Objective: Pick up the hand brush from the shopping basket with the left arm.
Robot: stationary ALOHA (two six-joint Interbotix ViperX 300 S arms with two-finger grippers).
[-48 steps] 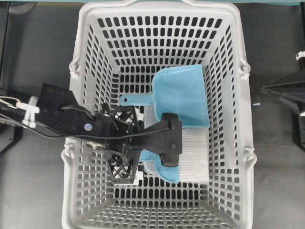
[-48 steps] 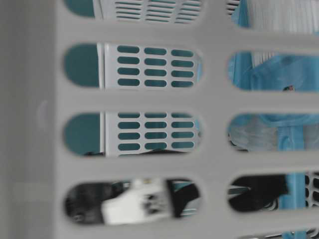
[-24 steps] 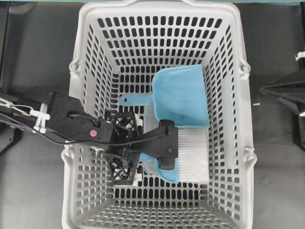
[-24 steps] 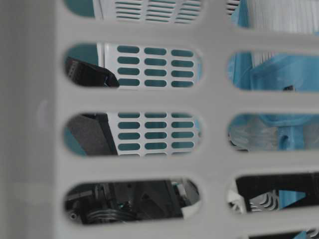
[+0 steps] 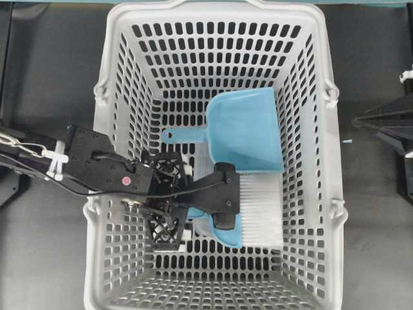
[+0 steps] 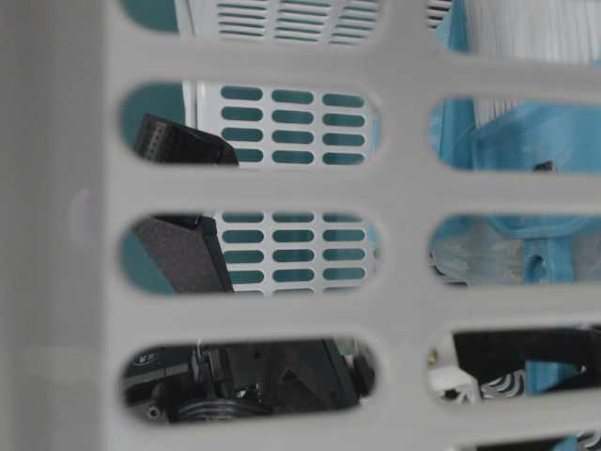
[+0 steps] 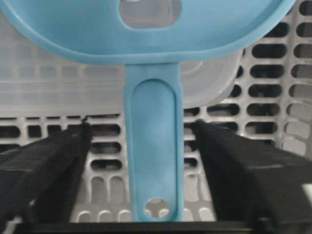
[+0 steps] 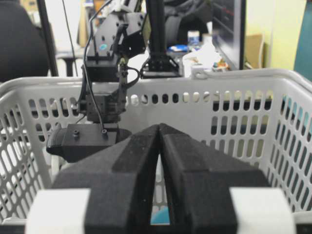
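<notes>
— Lower now, my left gripper (image 7: 155, 146) has sunk into the one large light-grey slotted plastic basket (image 5: 113, 77).

— Jaws?

— Spread, straddling the single light-blue plastic hand brush's (image 7: 155, 161) handle, lying on the basket floor beside one light-blue flat dustpan (image 5: 248, 129).

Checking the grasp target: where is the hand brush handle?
In the left wrist view, the hand brush handle lies between the left end effector fingers, on the shopping basket floor.

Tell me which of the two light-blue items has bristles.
The brush, lying nearer the overhead view's bottom edge: white bristles along its side. The dustpan beyond it is a bare scoop.
</notes>
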